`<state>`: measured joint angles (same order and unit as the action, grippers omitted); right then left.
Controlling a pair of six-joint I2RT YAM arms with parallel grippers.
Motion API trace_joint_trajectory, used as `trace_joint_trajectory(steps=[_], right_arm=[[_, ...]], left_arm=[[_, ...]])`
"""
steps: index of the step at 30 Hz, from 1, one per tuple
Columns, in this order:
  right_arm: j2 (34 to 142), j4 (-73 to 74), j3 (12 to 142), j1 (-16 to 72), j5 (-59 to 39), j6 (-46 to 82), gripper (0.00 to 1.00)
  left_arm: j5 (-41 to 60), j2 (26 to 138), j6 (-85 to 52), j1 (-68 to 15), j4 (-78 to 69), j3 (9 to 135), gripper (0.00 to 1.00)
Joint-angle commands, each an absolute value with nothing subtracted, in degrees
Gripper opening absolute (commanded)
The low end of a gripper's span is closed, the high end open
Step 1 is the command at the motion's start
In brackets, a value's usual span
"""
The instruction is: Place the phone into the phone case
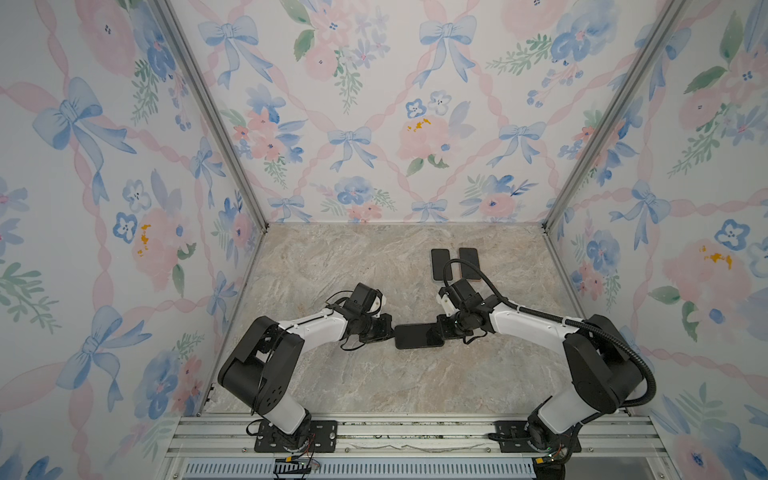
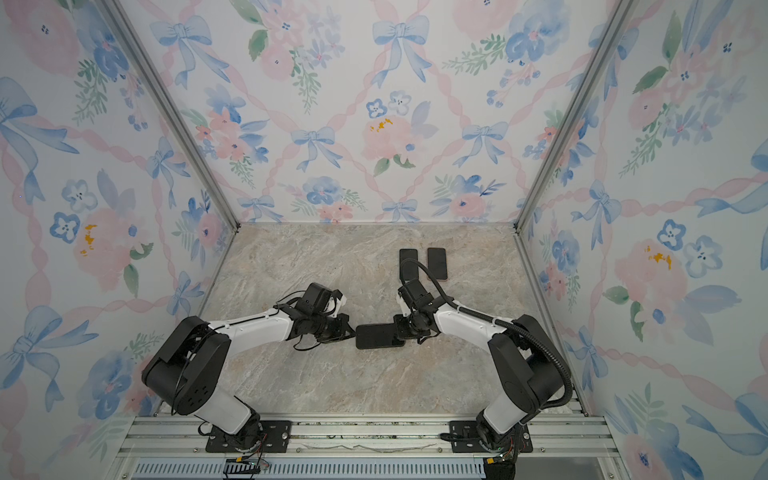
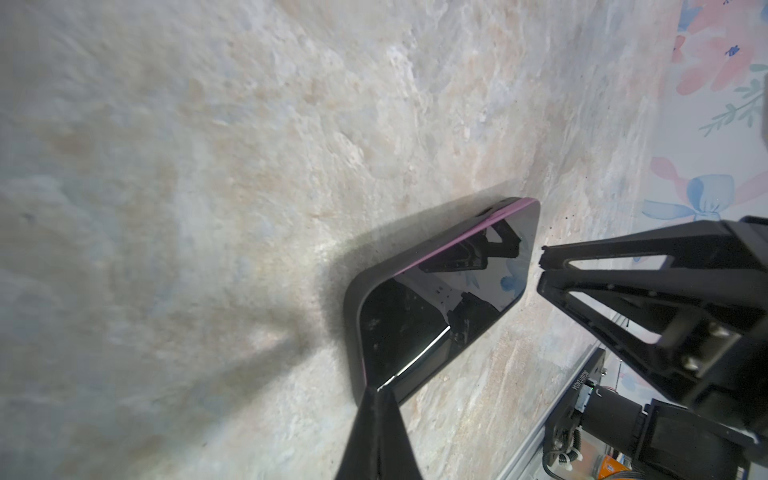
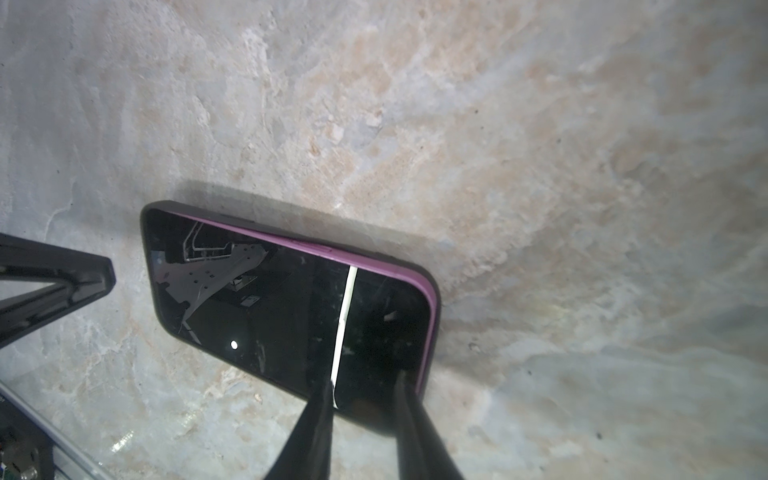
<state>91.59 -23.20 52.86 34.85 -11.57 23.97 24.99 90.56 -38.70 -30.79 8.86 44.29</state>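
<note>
On the counter (image 1: 374,374), the phone (image 4: 291,307) is mostly seated in the case (image 3: 352,324), one edge left proud; left claw (image 3: 376,399) is closed, right claw (image 4: 365,382) slightly parted, nothing gripped.

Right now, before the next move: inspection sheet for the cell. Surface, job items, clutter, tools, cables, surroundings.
Surface: marble-look tabletop, no spills seen.
Job's things: phone lies flat mid-table in the black case; a purple edge shows along one long side, so it looks not fully seated.
Clutter: two dark slabs side by side at the back.
Tools: left tool shut, tip at one phone end; right tool slightly open at the other end.
Cables: black conduit along right arm.
Surroundings: floral walls, aluminium rail in front.
</note>
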Motion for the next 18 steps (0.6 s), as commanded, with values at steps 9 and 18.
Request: trace_joint_trajectory(steps=[9, 18], right_arm=[[90.0, -24.3, 57.4, 33.8, -13.9, 4.7, 0.42], [97.2, -24.8, 62.7, 33.5, -13.1, 0.6, 0.44]], left_arm=[[19.6, 82.1, -41.1, -39.8, 12.6, 42.6, 0.27], [19.4, 82.3, -48.3, -44.0, 6.1, 36.5, 0.54]])
